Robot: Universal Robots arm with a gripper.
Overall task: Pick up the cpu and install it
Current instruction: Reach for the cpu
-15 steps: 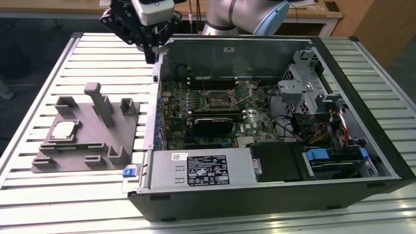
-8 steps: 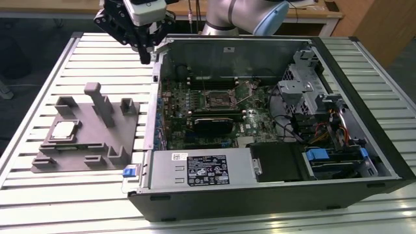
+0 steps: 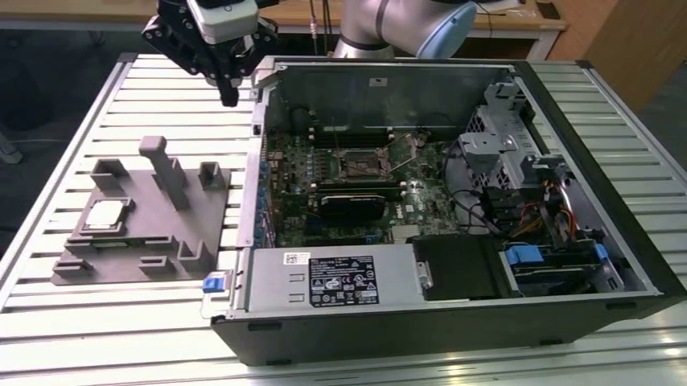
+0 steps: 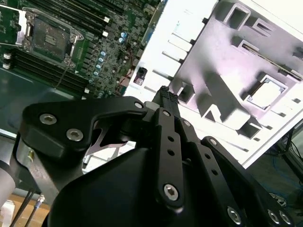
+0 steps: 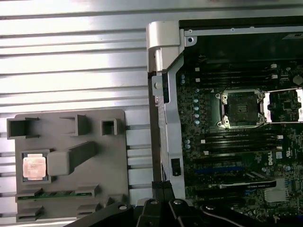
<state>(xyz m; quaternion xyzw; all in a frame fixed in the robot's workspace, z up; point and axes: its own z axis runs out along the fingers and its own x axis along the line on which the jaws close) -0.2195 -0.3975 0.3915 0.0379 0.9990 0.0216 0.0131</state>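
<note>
The cpu (image 3: 104, 215) lies flat, silvery top up, in a square recess of the grey fixture block (image 3: 161, 241), toward the exterior view's left of that block; in both wrist views it sits in the same pocket (image 5: 34, 167) (image 4: 265, 92), just beside a tall slanted rib of the block (image 5: 78, 153); nothing touches it. The block rests on the slatted metal table (image 3: 129, 322), beside the open computer case (image 3: 429, 330), which lies on its side with the motherboard facing up; on that board the black socket frame (image 3: 359, 165) stands bare, and in the first wrist view its metal load plate (image 5: 284, 105) is swung open next to the socket (image 5: 240, 109). The gripper (image 3: 228, 100) hangs above the table near the case's far corner on the exterior view's left, well apart from the cpu and higher than the block; its jaws look clenched together with nothing between them, the dark tips meeting in one point in the second wrist view (image 4: 165, 94).
</note>
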